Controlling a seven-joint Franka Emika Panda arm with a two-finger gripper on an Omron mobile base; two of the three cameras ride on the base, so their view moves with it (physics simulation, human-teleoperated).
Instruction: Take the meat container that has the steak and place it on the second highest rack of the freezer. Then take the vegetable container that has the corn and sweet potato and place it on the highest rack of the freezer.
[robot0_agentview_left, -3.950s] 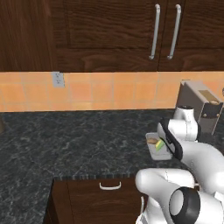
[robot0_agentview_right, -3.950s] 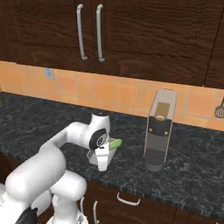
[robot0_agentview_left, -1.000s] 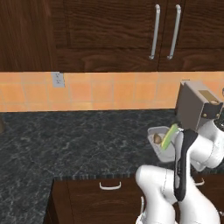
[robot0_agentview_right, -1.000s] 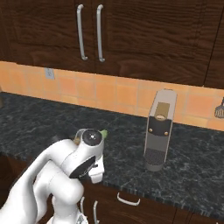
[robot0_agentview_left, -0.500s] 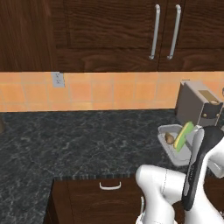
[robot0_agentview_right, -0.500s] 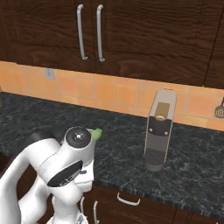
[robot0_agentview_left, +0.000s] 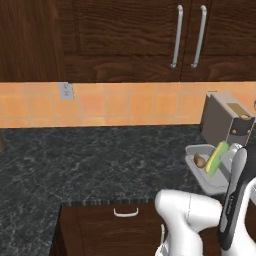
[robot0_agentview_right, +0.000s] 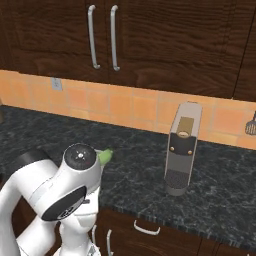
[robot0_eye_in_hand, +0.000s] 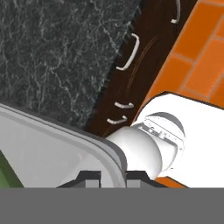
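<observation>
The grey vegetable container (robot0_agentview_left: 214, 184) hangs over the counter's front right, beside my white arm. In it lie the yellow-green corn (robot0_agentview_left: 216, 157), slanting out over the rim, and the small brown sweet potato (robot0_agentview_left: 200, 160). In the hand view my gripper (robot0_eye_in_hand: 113, 177) is shut on the container's rim (robot0_eye_in_hand: 65, 146), with one dark fingertip (robot0_eye_in_hand: 89, 176) on each side of the wall. A strip of green corn (robot0_eye_in_hand: 6, 174) shows at the lower left there. From the right base view, the corn's green tip (robot0_agentview_right: 105, 156) pokes out behind my arm.
A grey coffee machine (robot0_agentview_left: 226, 121) stands on the dark stone counter (robot0_agentview_left: 90, 170) just behind the container, also seen from the other side (robot0_agentview_right: 182, 149). Dark wall cabinets with bar handles (robot0_agentview_left: 176, 36) hang above. Drawers with small handles (robot0_agentview_left: 125, 212) sit below the counter edge.
The arm has drawn back with the container, which has come nearer my base and moved away from the coffee machine. The grip on the rim has stayed shut.
</observation>
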